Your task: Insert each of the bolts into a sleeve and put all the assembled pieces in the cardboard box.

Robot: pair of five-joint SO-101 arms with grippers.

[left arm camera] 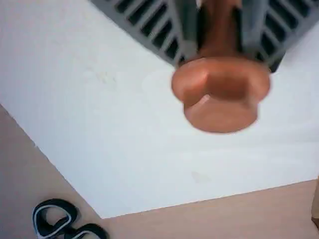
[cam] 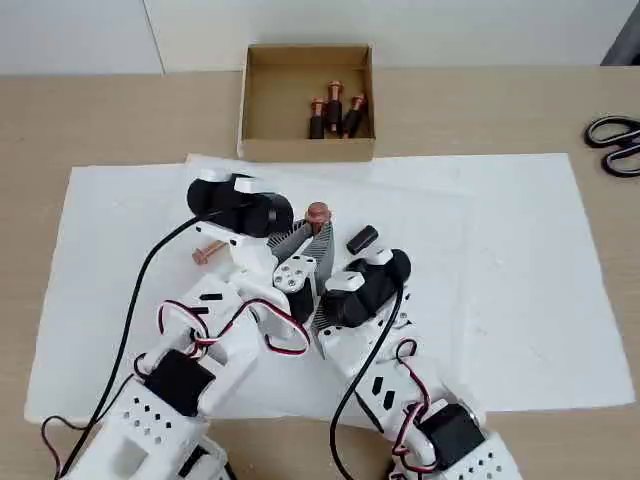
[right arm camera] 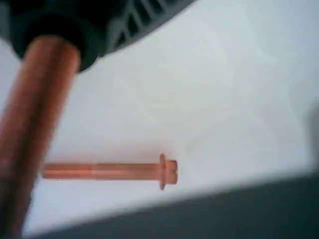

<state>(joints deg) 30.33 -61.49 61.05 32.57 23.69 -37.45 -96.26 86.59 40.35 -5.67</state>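
Tabletop (cam: 100, 120) cardboard box (cam: 305, 150) of three sleeved bolts (cam: 335, 112); left fingers (left arm camera: 149, 15) pinching bolt (left arm camera: 219, 89), right fingers (right arm camera: 144, 15) pinching sleeve (right arm camera: 50, 27)

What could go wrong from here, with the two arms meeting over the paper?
The held bolt is gripped behind its head by the left arm's jaws, its shank in the sleeve held by the right arm's jaws; slight misalignment might jam it or pull it loose. The spare sleeve and spare bolt lie on the paper close by, so a swing toward the cardboard box might knock them away.
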